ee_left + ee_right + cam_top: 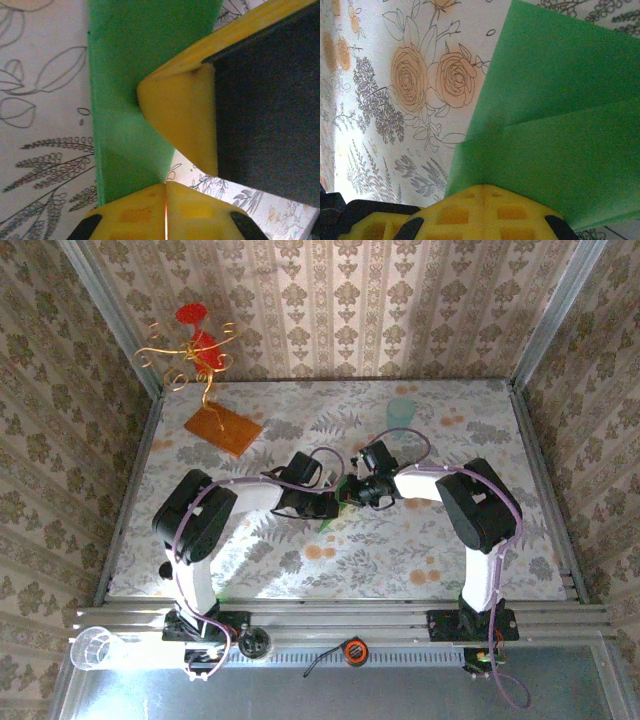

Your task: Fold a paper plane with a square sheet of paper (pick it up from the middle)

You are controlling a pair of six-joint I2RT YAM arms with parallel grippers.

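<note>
The paper plane [330, 521] lies mid-surface [400, 550], long axis roughly 1 to 7 o'clock, green tip toward 7. Left end effector [166, 210] is slightly open and right end effector [482, 200] is nearly closed, tips against it.

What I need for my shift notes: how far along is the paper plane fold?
Done: the green folded paper sheet already shows layered flaps and a crease. In hand: the left tool and right tool, the left slightly open and the right nearly shut, have their tips on it. Remaining: a finished pointed dart isn't visible yet.
</note>
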